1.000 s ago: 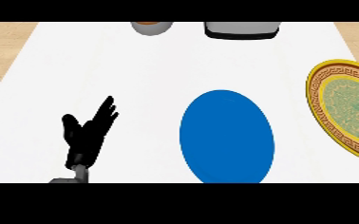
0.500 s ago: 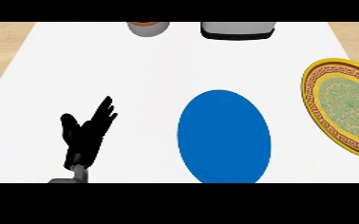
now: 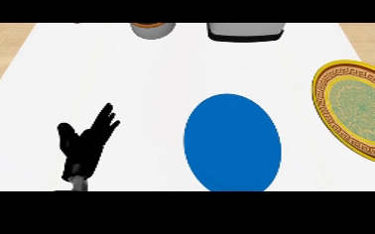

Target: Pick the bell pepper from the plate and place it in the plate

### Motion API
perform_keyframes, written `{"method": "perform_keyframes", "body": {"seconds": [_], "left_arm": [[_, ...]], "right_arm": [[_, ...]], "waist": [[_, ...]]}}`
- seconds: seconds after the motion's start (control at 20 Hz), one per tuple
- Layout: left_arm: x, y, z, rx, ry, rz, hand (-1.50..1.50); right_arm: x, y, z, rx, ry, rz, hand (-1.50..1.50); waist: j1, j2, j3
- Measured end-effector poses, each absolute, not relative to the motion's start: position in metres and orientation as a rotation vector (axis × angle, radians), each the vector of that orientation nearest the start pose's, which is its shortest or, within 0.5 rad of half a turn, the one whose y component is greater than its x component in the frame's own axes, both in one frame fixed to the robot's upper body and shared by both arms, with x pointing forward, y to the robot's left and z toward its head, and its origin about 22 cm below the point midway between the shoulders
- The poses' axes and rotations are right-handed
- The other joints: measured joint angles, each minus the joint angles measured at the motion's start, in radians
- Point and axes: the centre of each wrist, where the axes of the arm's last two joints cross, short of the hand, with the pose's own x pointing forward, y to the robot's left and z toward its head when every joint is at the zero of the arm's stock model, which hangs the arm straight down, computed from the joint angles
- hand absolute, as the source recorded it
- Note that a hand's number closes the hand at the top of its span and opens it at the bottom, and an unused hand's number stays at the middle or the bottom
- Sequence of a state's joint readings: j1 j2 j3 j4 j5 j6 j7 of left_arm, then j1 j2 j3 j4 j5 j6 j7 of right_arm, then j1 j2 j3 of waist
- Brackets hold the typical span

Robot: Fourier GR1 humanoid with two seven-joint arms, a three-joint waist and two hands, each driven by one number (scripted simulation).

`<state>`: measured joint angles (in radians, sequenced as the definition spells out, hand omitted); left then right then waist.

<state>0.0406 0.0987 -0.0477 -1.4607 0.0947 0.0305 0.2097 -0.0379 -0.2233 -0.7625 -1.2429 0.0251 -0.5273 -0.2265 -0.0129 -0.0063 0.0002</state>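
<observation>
Open left hand (image 3: 86, 144) beside blue plate (image 3: 233, 141)

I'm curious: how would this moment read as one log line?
left hand open, resting lower left | right hand not in view | blue plate centre | gold plate right edge | no pepper visible

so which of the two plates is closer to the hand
The plain blue plate, in the middle of the counter. The other, a gold-rimmed patterned plate, sits at the right edge, much farther from the open left hand.

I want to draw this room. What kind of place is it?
Probably a kitchen counter: a white countertop holds a plain blue oval plate and a yellow plate with a green patterned centre, with a grey container at the back.
</observation>
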Motion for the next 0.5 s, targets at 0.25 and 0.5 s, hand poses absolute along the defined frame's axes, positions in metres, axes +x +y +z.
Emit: {"method": "perform_keyframes", "body": {"seconds": [0.25,0.5], "left_arm": [[0.231,0.247,-0.027,0.008,-1.196,0.0,0.0],[0.228,0.244,-0.026,0.012,-1.193,-0.003,0.0]], "right_arm": [[0.14,-0.417,-0.026,-1.202,-1.314,-0.683,-1.5],[0.113,-0.391,-0.022,-1.204,-1.267,-0.625,-1.5]], "waist": [[0.004,0.003,-0.001],[0.007,0.004,-0.001]]}}
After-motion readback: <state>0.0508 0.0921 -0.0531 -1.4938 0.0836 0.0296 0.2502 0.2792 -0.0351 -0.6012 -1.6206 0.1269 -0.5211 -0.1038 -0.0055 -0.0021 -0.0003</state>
